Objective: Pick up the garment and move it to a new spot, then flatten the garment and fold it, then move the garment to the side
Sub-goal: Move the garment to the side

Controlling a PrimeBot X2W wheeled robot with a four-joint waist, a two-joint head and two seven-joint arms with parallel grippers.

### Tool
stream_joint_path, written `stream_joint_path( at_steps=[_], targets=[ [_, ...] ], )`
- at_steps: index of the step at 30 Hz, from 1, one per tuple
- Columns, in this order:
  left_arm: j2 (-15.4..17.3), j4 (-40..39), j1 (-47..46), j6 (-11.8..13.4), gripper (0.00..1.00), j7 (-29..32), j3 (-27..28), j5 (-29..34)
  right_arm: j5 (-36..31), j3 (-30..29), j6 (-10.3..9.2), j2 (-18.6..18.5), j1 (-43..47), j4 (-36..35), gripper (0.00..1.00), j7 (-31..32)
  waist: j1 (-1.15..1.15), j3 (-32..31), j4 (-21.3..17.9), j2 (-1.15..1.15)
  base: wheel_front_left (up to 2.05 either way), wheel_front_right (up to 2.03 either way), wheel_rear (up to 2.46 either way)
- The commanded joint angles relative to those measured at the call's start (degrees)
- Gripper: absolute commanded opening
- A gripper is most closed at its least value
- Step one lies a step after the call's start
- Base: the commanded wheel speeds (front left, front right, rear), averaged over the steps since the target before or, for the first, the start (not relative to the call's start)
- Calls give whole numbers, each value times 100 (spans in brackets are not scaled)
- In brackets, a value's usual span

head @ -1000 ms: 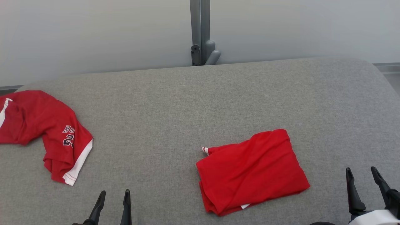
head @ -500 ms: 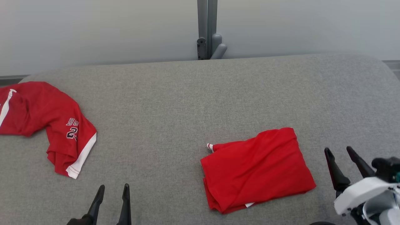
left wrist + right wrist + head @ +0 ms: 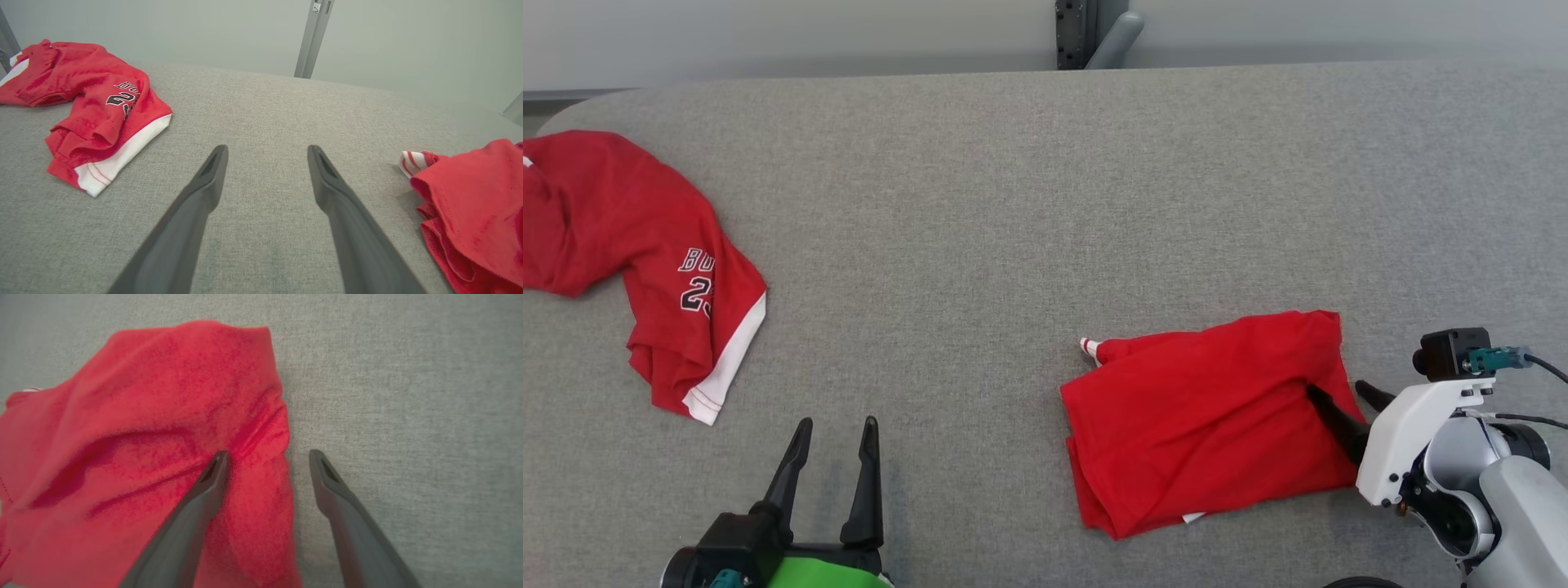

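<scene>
The folded red garment (image 3: 1201, 416) lies on the grey fabric surface (image 3: 1013, 204), right of centre, with a small white-striped bit poking out at its left corner. My right gripper (image 3: 1335, 388) is open and straddles the garment's right edge. In the right wrist view the garment (image 3: 163, 416) has one finger (image 3: 204, 490) pressed onto the red cloth and the other finger over bare grey fabric, so the right gripper (image 3: 268, 454) spans the bunched hem. My left gripper (image 3: 838, 422) stands open over bare surface near the front edge, holding nothing. The left wrist view shows the left gripper (image 3: 266, 149) and the garment (image 3: 478, 196).
A second red jersey (image 3: 645, 237) with a white hem and dark lettering lies crumpled at the far left; it is the same jersey (image 3: 94, 102) in the left wrist view. A grey post (image 3: 1086, 33) stands behind the surface's far edge against a pale wall.
The head camera has tilted down. My right gripper has come forward and to the left, from beside the garment onto its right edge, and the cloth there has bunched slightly. Both grippers stay open.
</scene>
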Motion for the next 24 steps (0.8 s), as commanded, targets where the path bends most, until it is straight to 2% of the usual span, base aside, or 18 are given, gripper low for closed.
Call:
stream_joint_path(
  at_steps=[1, 4, 5, 6, 10, 15, 19, 24],
  targets=[
    [10, 13, -114, 33, 100, -15, 4, 40, 107, 46, -1, -34, -74, 74, 100, 64, 0, 125, 118, 0, 0, 0, 0],
    [10, -3, -176, 39, 100, -15, 42, 79, 520, 283, 0, -54, -155, 215, 100, 251, 0, 179, 120, 0, 0, 0, 0],
    [10, -5, -191, 38, 100, -14, 61, 94, 640, 353, 0, -71, -192, 239, 71, 253, 0, 191, 106, 0, 0, 0, 0],
    [10, -8, -201, 35, 100, -15, 81, 101, 734, 402, 0, -101, -238, 248, 0, 214, 0, 202, 83, 0, 0, 0, 0],
    [10, -37, -264, 25, 100, -14, 154, 142, 1225, 524, 0, -234, -521, 246, 0, 112, 0, 274, -112, 0, 0, 0, 0],
    [9, -128, -339, -8, 100, -7, 221, 209, 1559, 624, -2, -459, -965, 285, 0, 60, 0, 488, -646, 0, 0, 0, 0],
    [47, -188, -439, -59, 100, -7, 298, 397, 1454, 602, -4, -648, -1483, 660, 0, -147, 0, 723, -1176, 0, 0, 0, 0],
    [232, -235, -672, -120, 100, -7, 296, 572, 1318, 391, -4, -861, -2182, 1346, 0, -478, 0, 1042, -1584, 0, 0, 0, 0]
  ],
)
